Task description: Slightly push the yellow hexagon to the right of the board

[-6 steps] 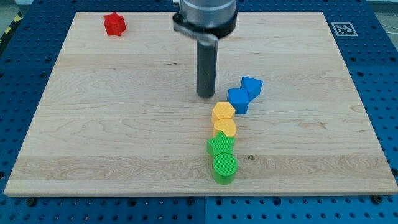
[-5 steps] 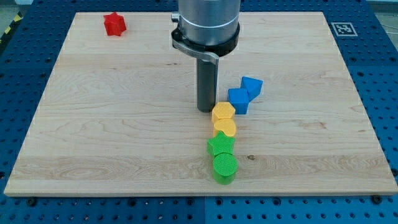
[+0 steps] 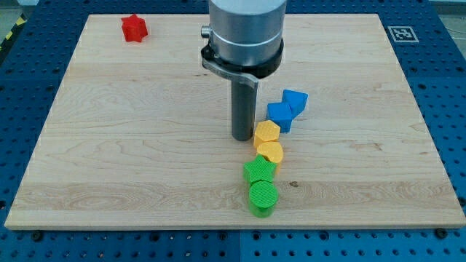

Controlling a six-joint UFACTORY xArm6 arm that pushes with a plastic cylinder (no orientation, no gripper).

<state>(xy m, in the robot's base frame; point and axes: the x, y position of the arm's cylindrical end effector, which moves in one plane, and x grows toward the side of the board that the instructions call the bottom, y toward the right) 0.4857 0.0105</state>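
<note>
Step in hand: a short push of the yellow hexagon toward the right edge of the board. Keep the stroke brief and level, directed straight right through the block's centre. An off-centre contact is likely to spin the hexagon into its neighbours.

Layout, left to right. A red star-shaped block sits at the far left corner, well apart from the work area. My tip stands at the hexagon's left side, touching or just beside it; the exact contact cannot be told. No jaws are fitted, so there is no spread or pinch to report. The hexagon lies just right of the tip, near the board's middle. A second yellow block touches its near side. Nearer still stand a green star-shaped block and a green round block. To the far right of the hexagon, a blue cube lies just beside it, with a second blue block behind. Judgement: the blue cube limits travel, so the push must stay slight.
</note>
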